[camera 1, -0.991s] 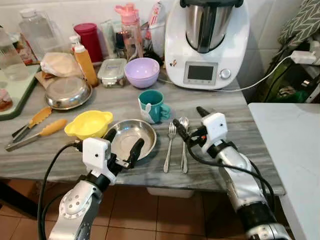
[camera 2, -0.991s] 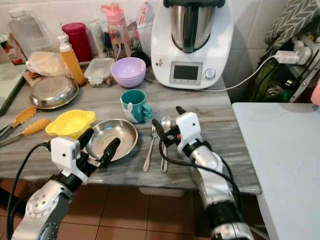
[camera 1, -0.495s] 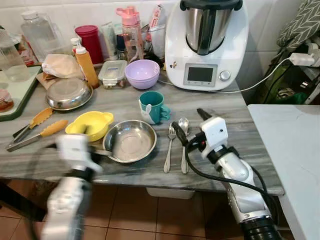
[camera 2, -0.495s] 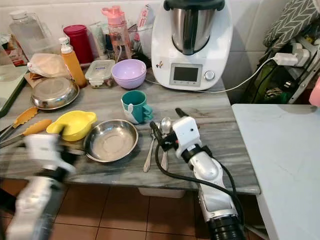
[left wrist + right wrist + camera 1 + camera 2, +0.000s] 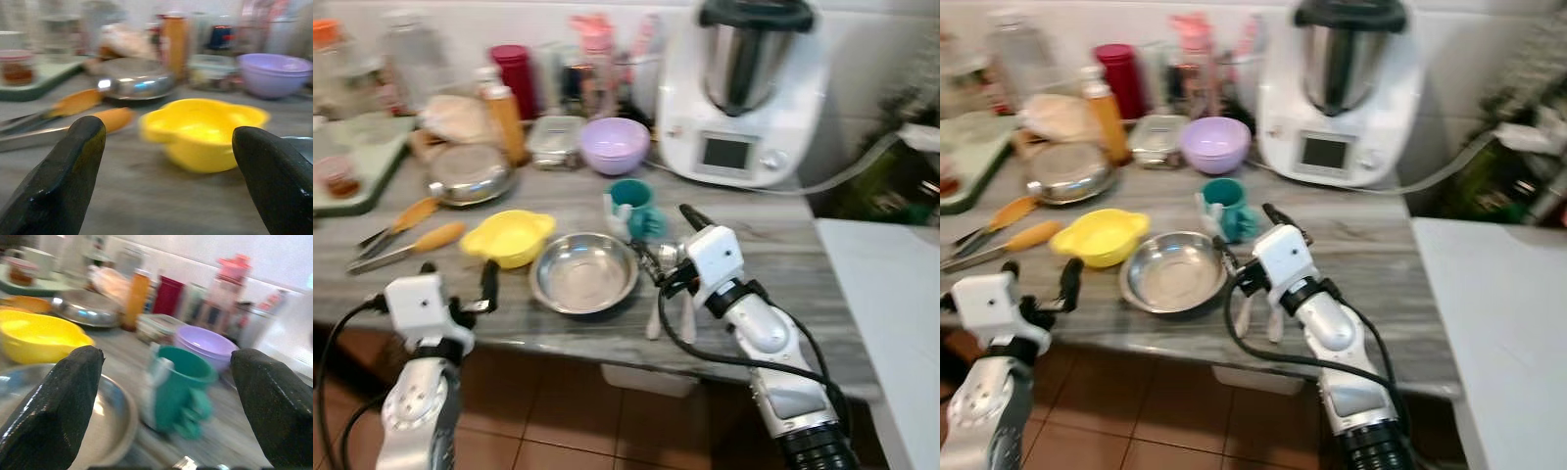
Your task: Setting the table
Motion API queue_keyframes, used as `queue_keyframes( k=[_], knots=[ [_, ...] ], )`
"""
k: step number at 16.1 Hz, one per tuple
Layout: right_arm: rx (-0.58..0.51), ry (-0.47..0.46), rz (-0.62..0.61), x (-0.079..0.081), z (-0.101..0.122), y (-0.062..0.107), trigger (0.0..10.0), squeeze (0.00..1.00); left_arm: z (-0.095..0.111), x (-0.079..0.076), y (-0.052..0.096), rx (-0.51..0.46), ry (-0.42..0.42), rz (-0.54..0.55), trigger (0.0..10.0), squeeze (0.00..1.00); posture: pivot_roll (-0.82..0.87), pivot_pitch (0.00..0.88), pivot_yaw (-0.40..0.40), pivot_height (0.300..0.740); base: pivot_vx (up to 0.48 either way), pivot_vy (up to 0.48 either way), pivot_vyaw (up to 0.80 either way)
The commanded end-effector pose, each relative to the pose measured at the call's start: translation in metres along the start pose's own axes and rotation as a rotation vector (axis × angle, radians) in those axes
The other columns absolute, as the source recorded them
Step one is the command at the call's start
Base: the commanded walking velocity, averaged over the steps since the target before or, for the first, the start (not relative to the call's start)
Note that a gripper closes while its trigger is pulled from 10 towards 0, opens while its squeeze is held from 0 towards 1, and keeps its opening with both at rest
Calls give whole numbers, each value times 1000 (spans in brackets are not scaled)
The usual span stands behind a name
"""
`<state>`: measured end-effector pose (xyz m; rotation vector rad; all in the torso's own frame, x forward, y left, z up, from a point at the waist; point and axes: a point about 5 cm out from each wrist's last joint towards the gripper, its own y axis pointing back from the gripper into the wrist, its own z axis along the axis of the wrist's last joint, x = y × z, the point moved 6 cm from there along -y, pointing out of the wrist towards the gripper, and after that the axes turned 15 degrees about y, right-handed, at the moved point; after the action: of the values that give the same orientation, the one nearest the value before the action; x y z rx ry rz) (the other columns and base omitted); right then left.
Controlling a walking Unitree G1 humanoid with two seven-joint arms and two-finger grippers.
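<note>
Setting the table looked about half done at this moment. The steel plate lay on the grey table near its front edge, and it served as the middle of one place. A fork and a spoon lay side by side just right of the plate, and the teal mug stood just behind it. The yellow bowl sat just left of the plate. The right gripper hovered over the fork and spoon, its fingers spread wide and holding nothing. The left gripper hung left of the plate by the table's front edge, also wide open and empty. The purple bowl and another steel dish waited farther behind the plate, so more things probably had to be laid out.
</note>
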<state>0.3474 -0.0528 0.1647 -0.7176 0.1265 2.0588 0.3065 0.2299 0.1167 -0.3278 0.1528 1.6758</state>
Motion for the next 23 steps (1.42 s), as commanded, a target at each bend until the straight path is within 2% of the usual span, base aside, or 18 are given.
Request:
queue_keyframes(
  k=[1, 2, 4, 7, 8, 14, 16, 21, 23],
  knots=[
    [-31, 24, 15, 0, 11, -2, 10000, 600, 2, 3, 0, -16, -9, 30, 10000, 0, -41, 0, 14, 740, 0, 0, 800],
    [-30, 27, 17, 0, 11, -2, 10000, 565, 1, 5, 0, -16, -12, 41, 10000, 0, -41, 0, 13, 740, 0, 0, 800],
    [-39, 46, 18, 0, 13, -3, 10000, 384, 2, 23, 3, -29, 9, 120, 10000, 0, -43, 0, 8, 740, 0, 0, 800],
    [-45, 46, 32, 1, 15, -4, 10000, 200, 5, 30, 4, -45, -22, 153, 10000, 0, -44, 0, 5, 740, 0, 0, 800],
    [-44, 52, 38, 3, 14, -4, 10000, 0, 5, 30, 4, -46, -25, 157, 10000, 0, -44, 0, 3, 740, 0, 0, 800],
    [-45, 51, 47, 5, 15, -6, 10000, 0, 2, 37, 4, -43, -68, 206, 10000, 0, -45, 0, 3, 740, 0, 0, 800],
    [-43, 54, 57, 9, 14, -5, 10000, 0, -3, 50, 12, -33, -76, 267, 10000, 0, -35, 0, 3, 740, 0, 0, 800],
    [-47, 48, 74, 15, 15, -6, 10000, 0, -4, 62, 21, -25, -128, 301, 10000, 0, -11, 0, 3, 740, 0, 0, 800],
    [-48, 45, 79, 17, 14, -6, 10000, 0, -4, 67, 24, -24, -121, 330, 10000, 0, -8, 0, 3, 740, 0, 0, 800]
  ],
)
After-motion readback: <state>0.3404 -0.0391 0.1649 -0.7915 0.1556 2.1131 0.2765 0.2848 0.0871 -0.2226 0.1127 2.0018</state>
